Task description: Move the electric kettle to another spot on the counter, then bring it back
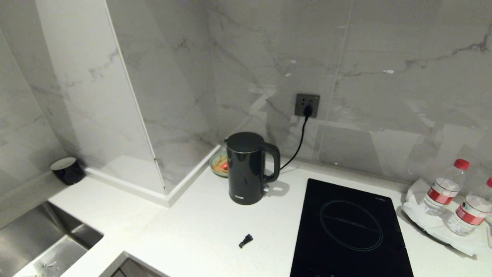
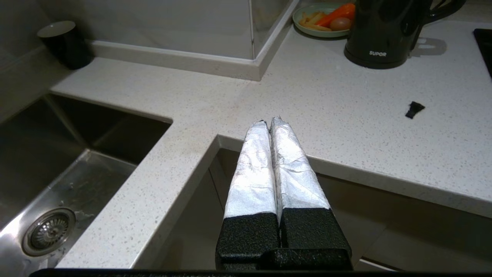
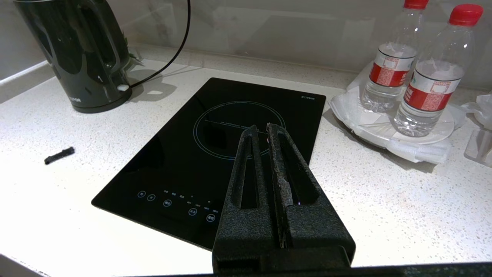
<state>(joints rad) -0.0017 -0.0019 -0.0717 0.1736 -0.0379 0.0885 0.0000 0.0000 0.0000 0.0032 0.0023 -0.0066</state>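
Observation:
The electric kettle, glossy black with a flat lid, stands upright on the white speckled counter near the back wall, its loop handle turned towards the cooktop. It also shows in the left wrist view and the right wrist view. Neither arm appears in the head view. My left gripper, its fingers wrapped in silver tape, is shut and empty, hanging off the counter's inner corner, well short of the kettle. My right gripper is shut and empty above the cooktop's near part.
A black glass cooktop lies right of the kettle. A steel sink sits at the left. A small black cup, a plate of food, two water bottles, a small black scrap and a plugged cord are around.

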